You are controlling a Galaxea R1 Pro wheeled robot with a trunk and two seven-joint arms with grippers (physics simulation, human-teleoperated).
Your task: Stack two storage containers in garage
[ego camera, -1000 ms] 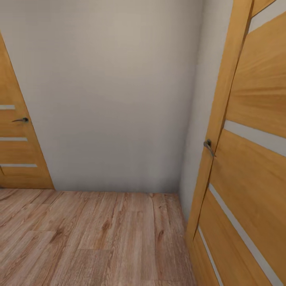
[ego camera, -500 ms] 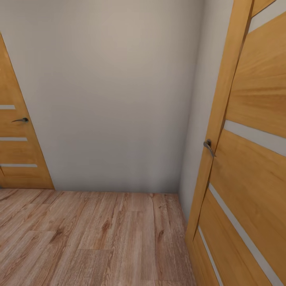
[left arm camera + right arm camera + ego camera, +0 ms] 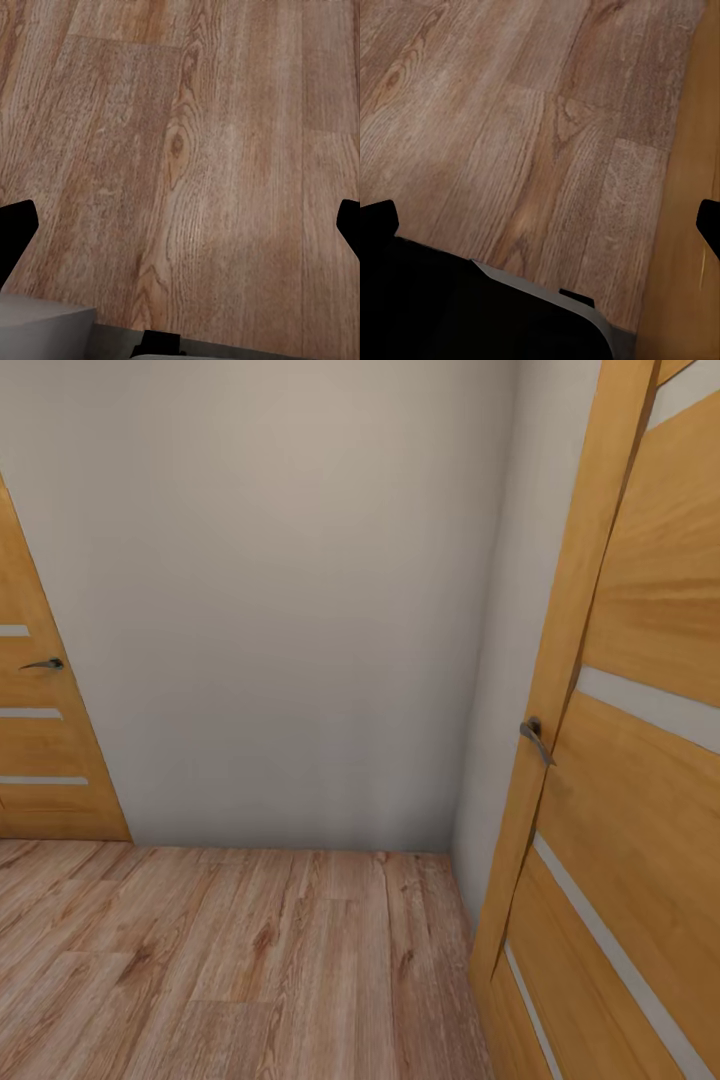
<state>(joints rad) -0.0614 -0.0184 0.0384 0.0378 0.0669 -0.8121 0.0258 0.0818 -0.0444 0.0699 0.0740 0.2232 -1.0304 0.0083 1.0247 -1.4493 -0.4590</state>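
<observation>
the left tool [image 3: 180, 225] is hanging over light wood-plank flooring [image 3: 187, 150], its two dark fingertips [image 3: 15, 232] showing far apart at the edges of the left wrist view with nothing between them. the right tool [image 3: 544, 225] is likewise spread wide and carrying nothing, its fingertips [image 3: 379, 217] framing bare planks beside the lower edge of an orange-brown door [image 3: 690, 150]. part of the robot's dark body [image 3: 457, 307] is sitting under that arm.

further out, in the head view, the plank floor [image 3: 230, 960] is running up to a plain pale wall [image 3: 280, 590]. a closed wooden door [image 3: 620, 760] with a metal handle [image 3: 535, 738] is standing close on the right, and a second door [image 3: 40, 740] with its own handle [image 3: 42, 664] is sitting well back on the left.

no storage container is appearing here, so their place cannot be told. by my reading the robot is travelling empty-handed, either fetching a bin or going back for one. the next move is calling for turning away from this dead-end corner, clearing the near door's edge, and finding the living room.
</observation>
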